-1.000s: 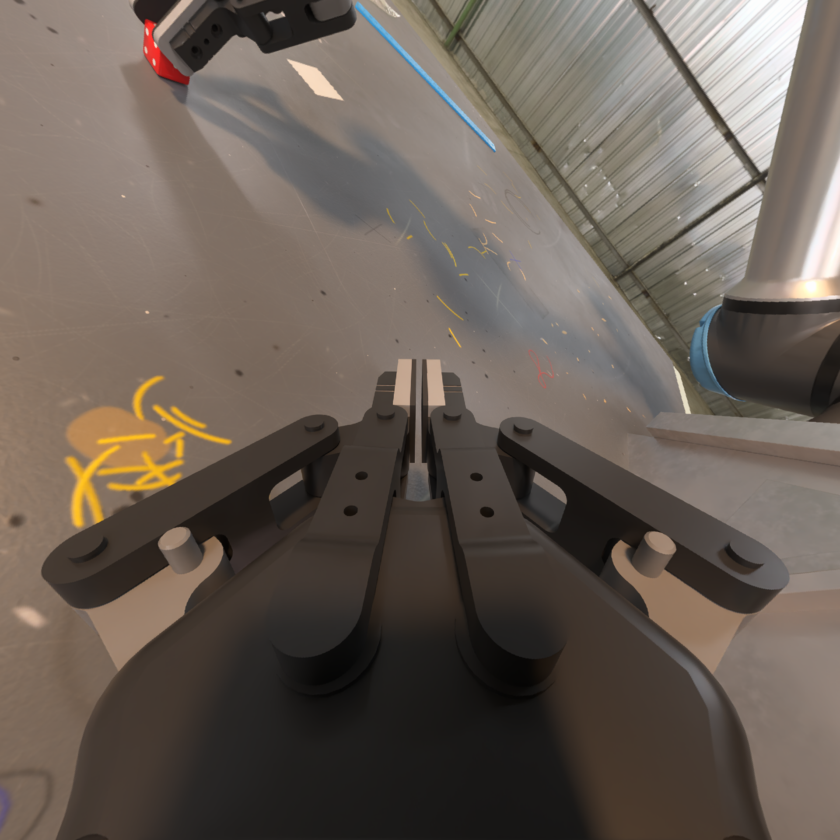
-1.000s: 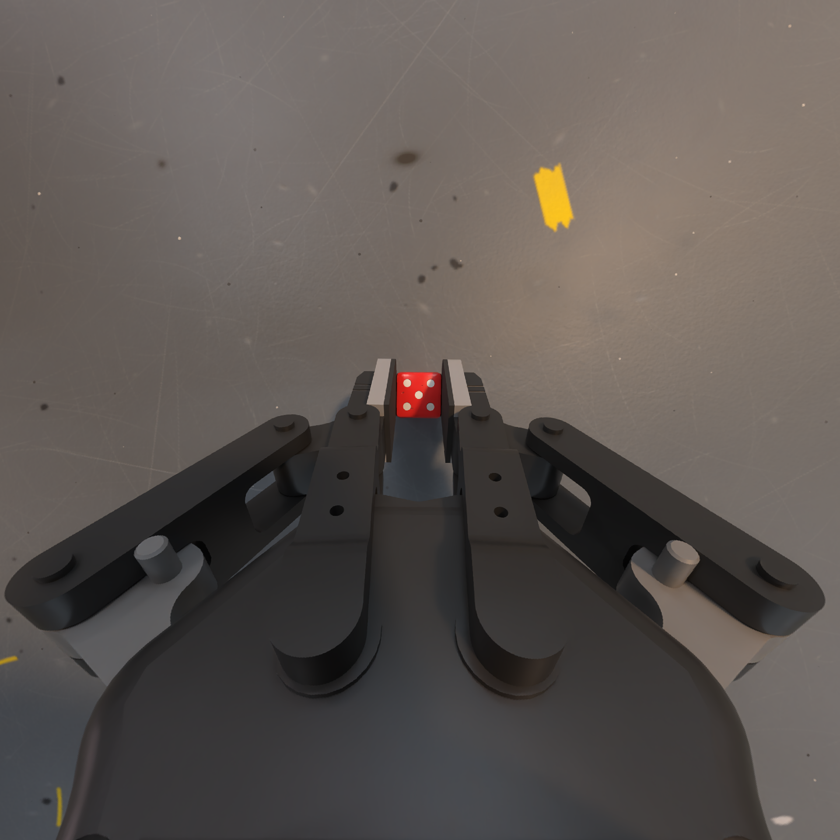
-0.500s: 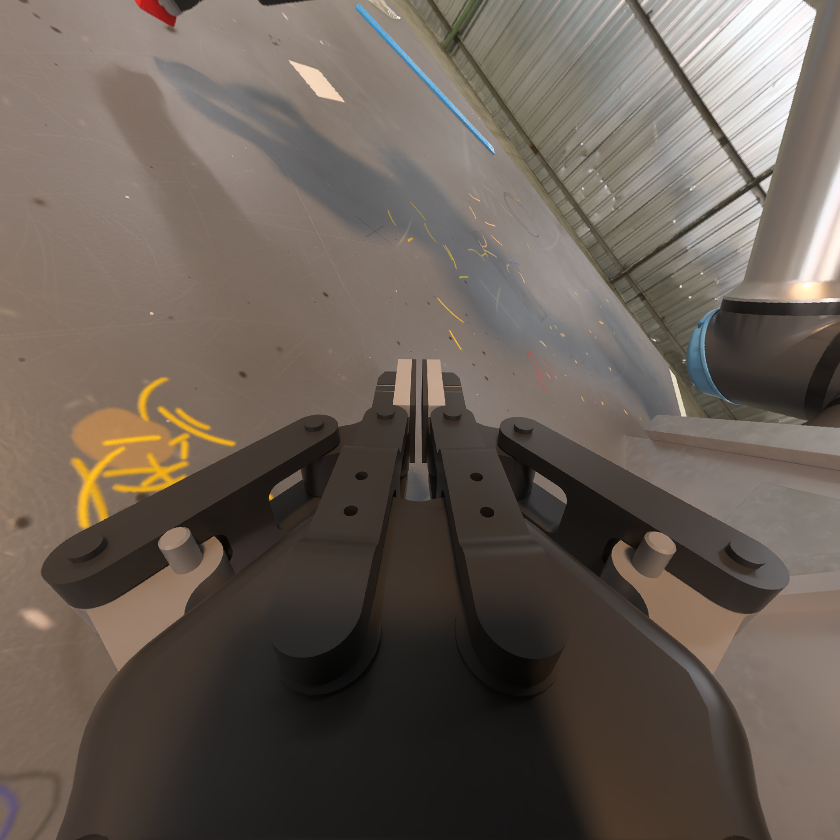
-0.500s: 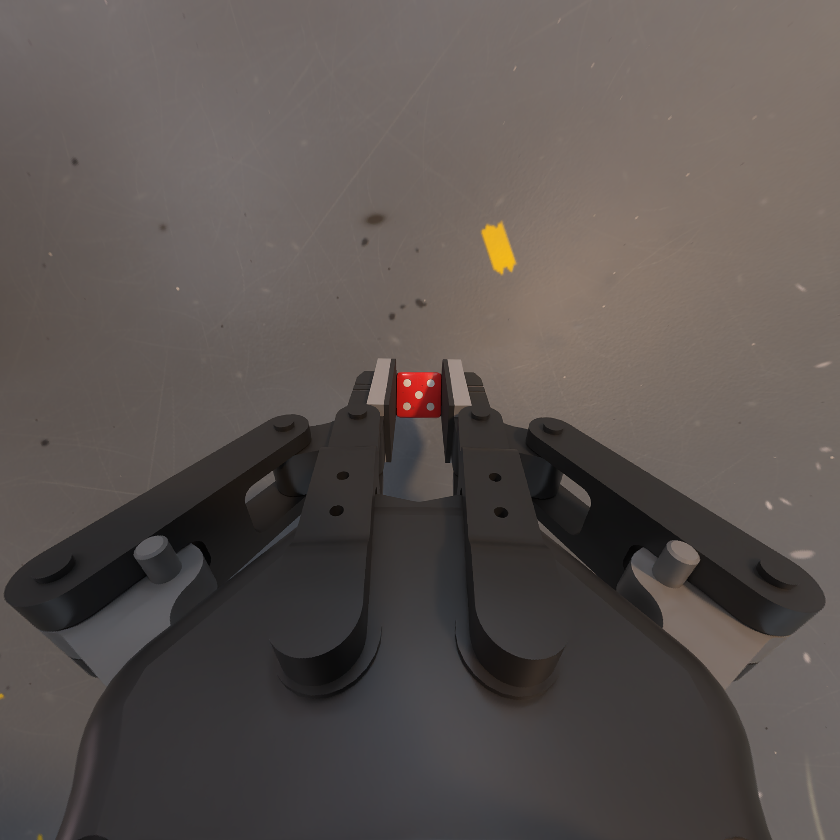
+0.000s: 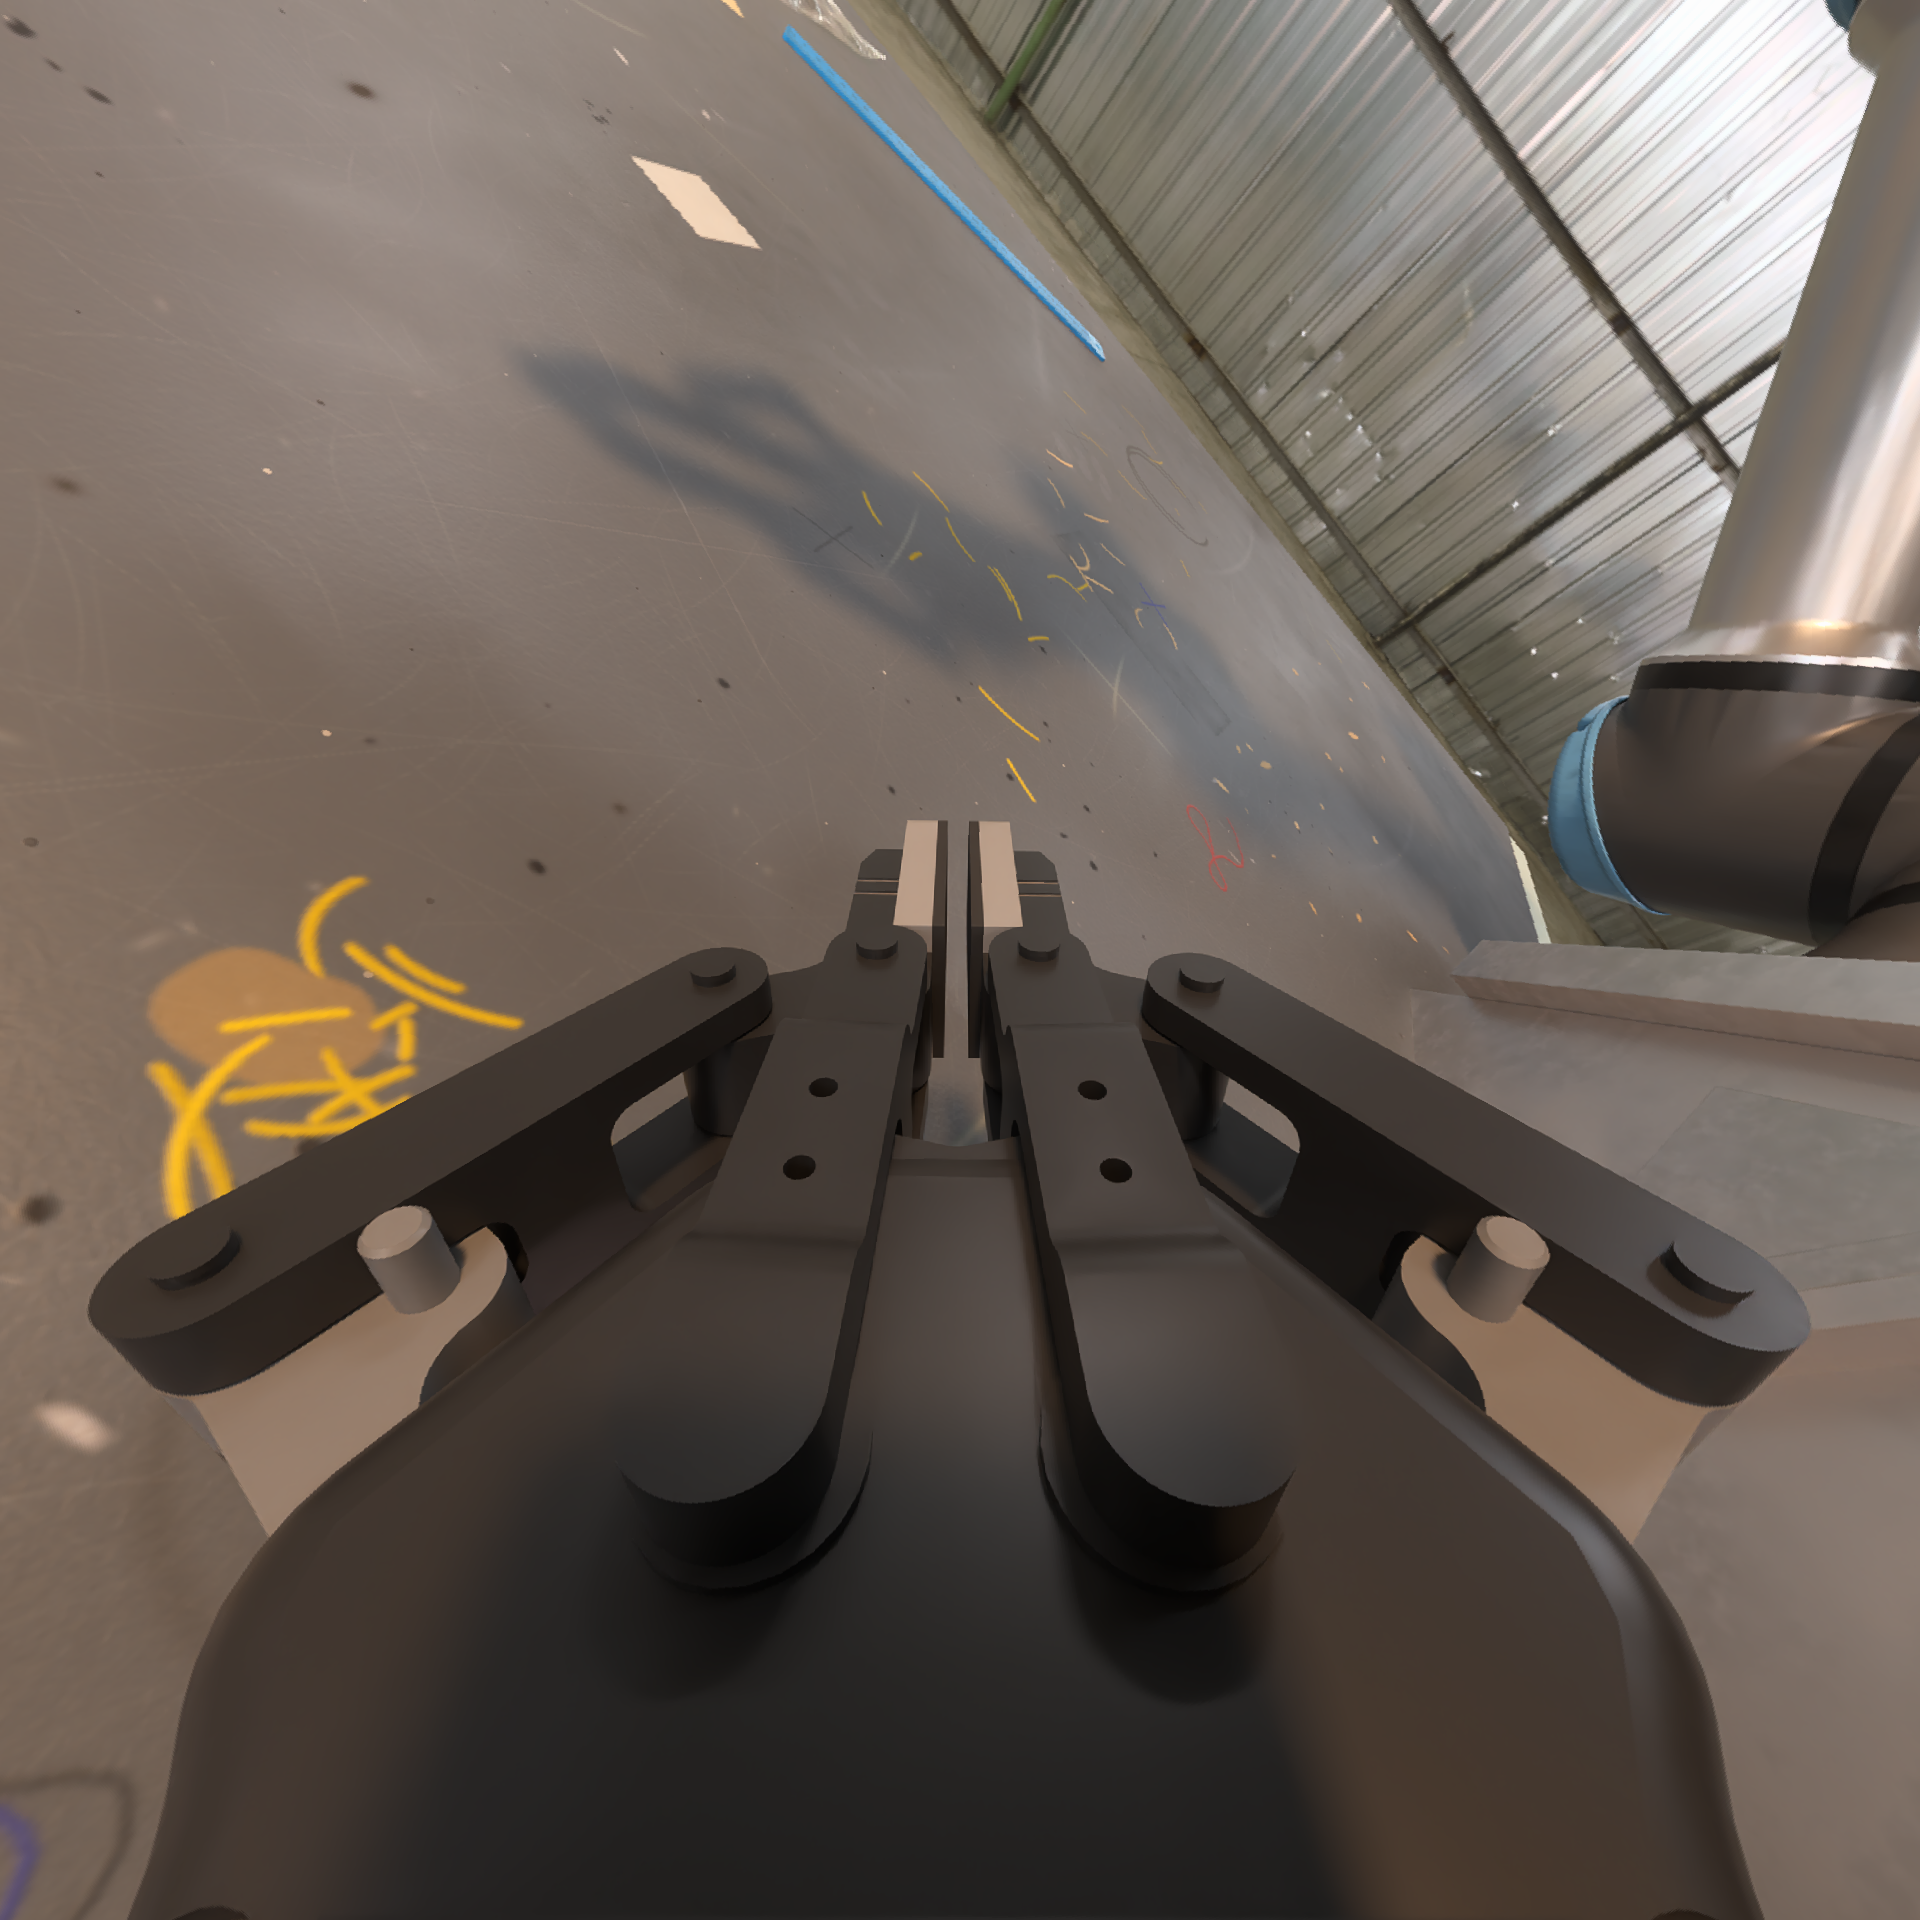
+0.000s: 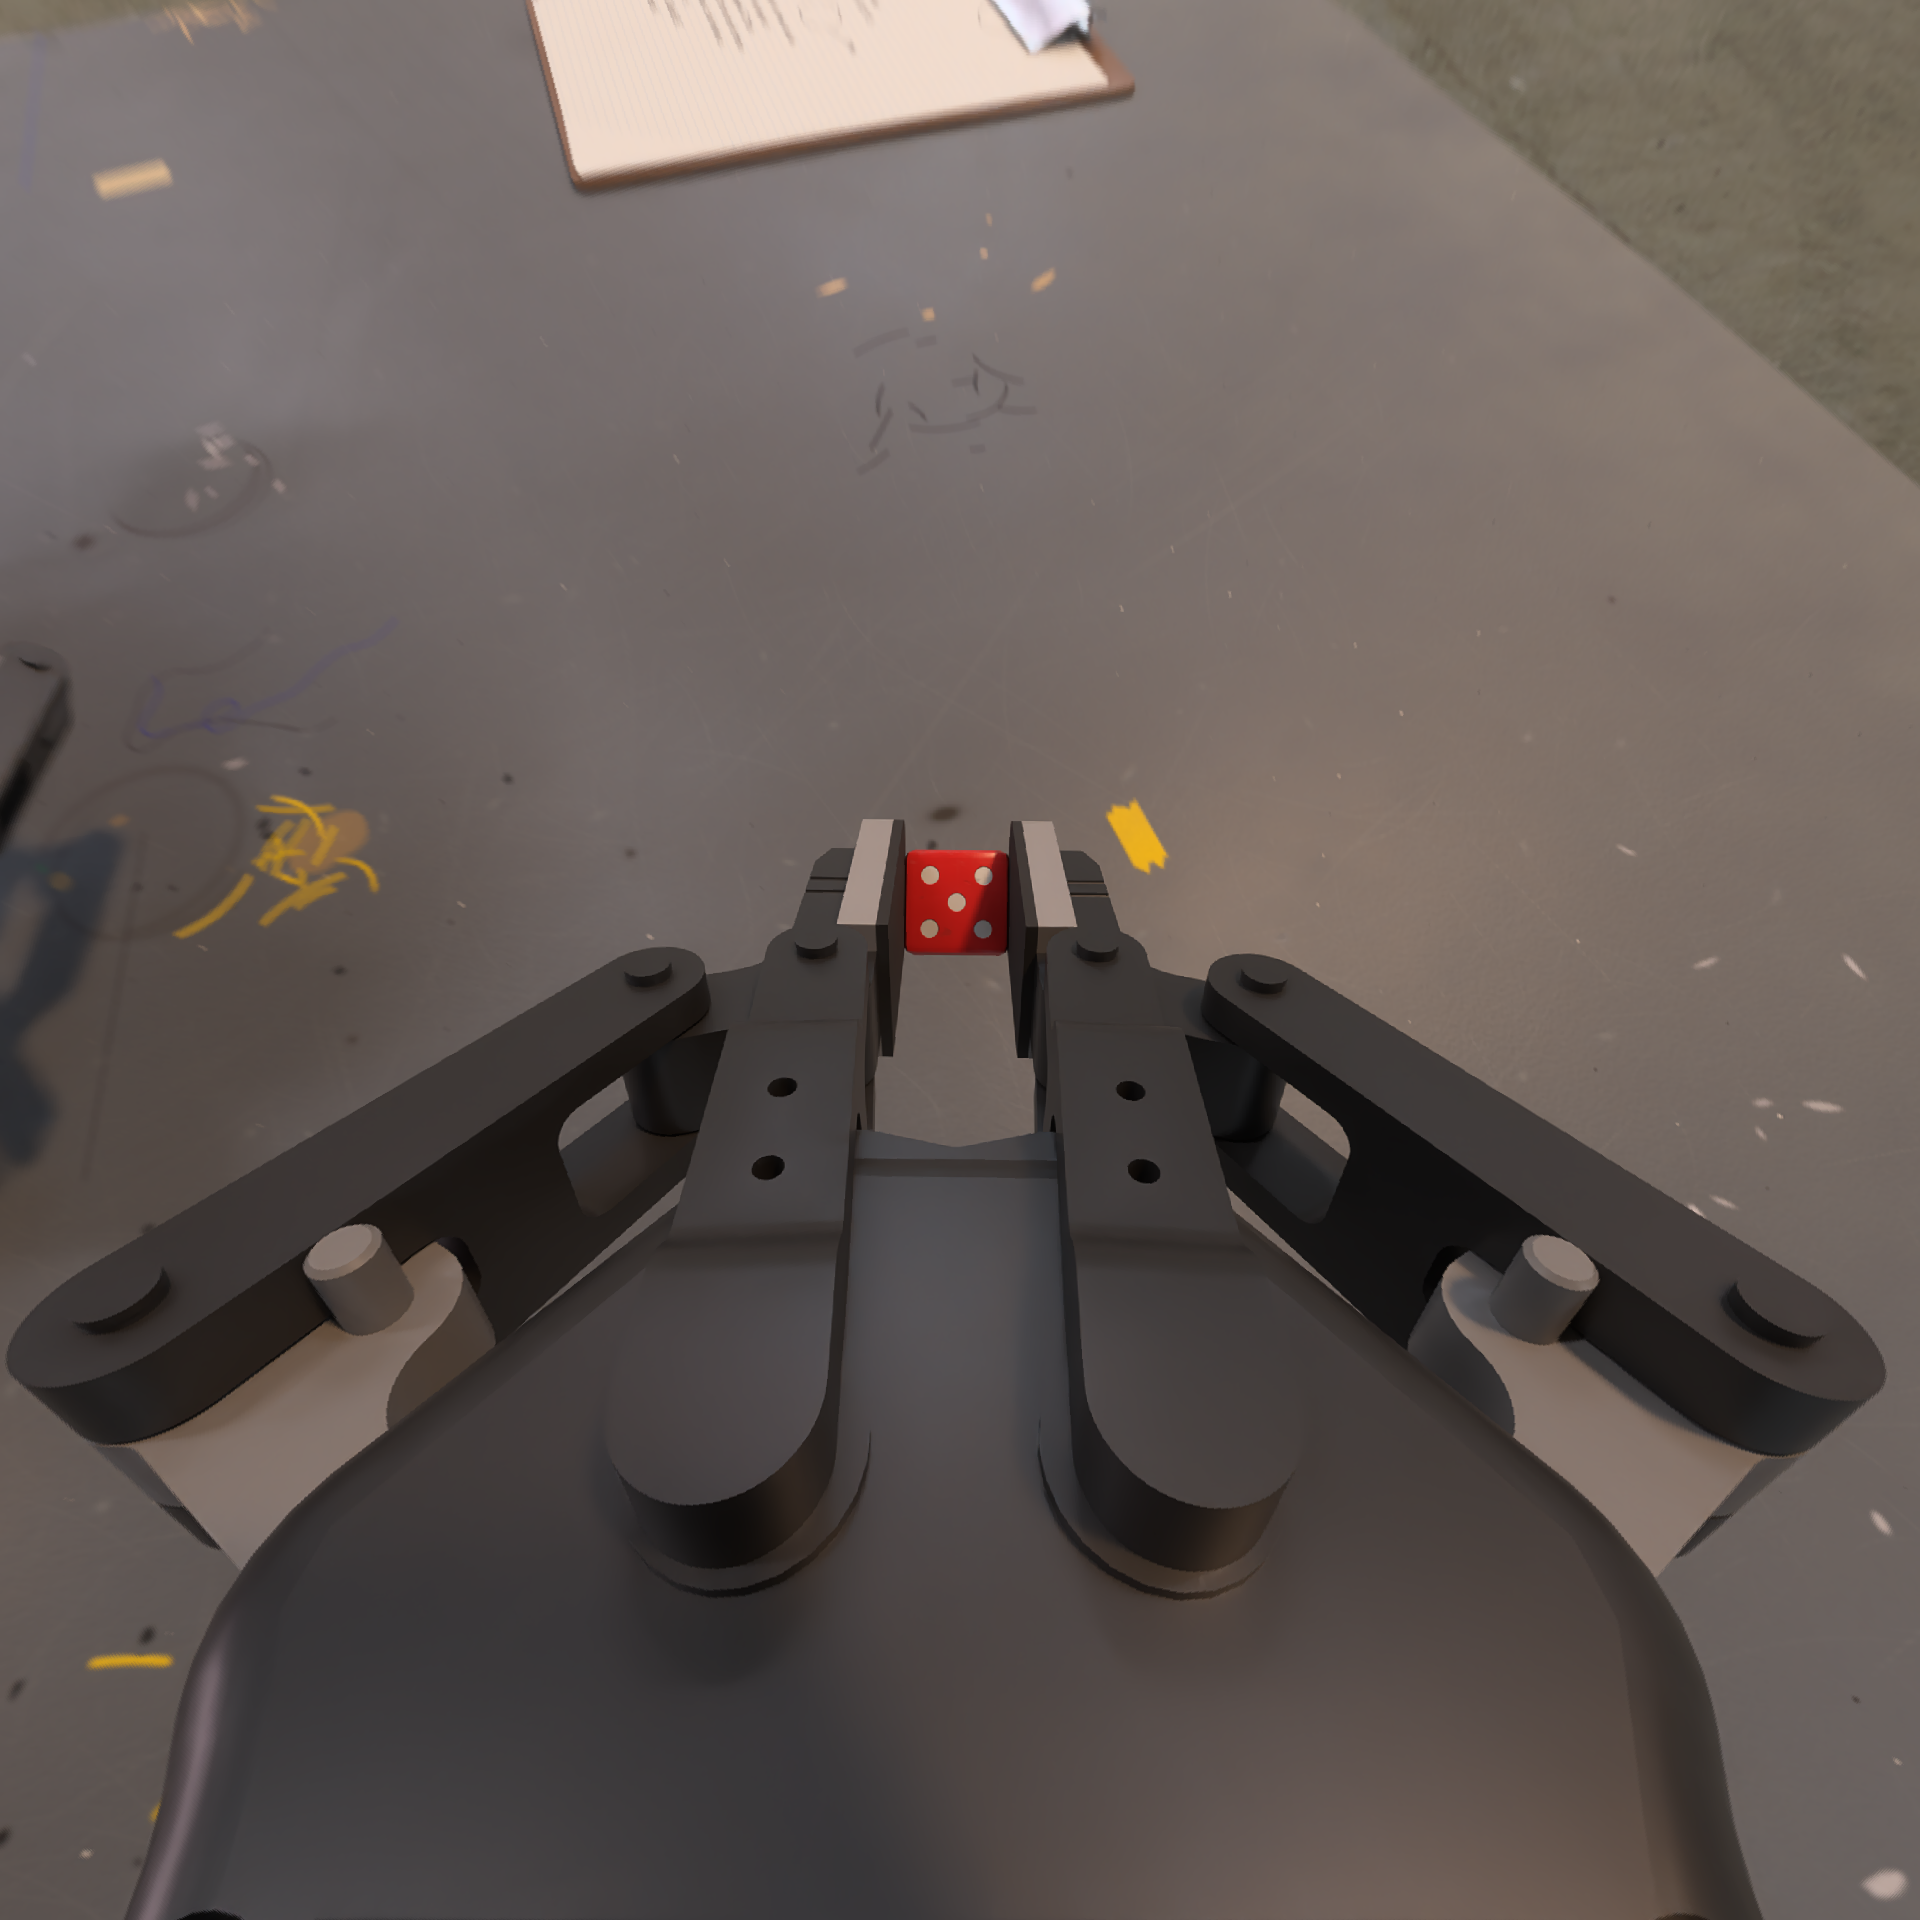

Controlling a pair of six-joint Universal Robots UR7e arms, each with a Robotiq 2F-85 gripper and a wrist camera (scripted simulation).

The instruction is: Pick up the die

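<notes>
Right wrist view: the red die point(image 6: 956, 902) sits pinched between the pads, five-pip face toward the camera, apparently raised clear of the grey table point(image 6: 1351, 623).
Handling: likely light, rigid and smooth with rounded edges; flat opposite faces are the place to take hold, as now.
Right gripper point(image 6: 956, 894): closed to the die's width, clamping it on two sides.
Left gripper point(image 5: 958, 873): pads nearly together, nothing between them, above the table.
Surroundings: yellow tape scrap point(image 6: 1138, 836) near the die; clipboard point(image 6: 831, 83) well apart.

die point(image 6: 956, 902) between right claw point(image 6: 956, 888) pads, clipboard point(image 6: 821, 83) beyond on table point(image 6: 1455, 623)
</notes>
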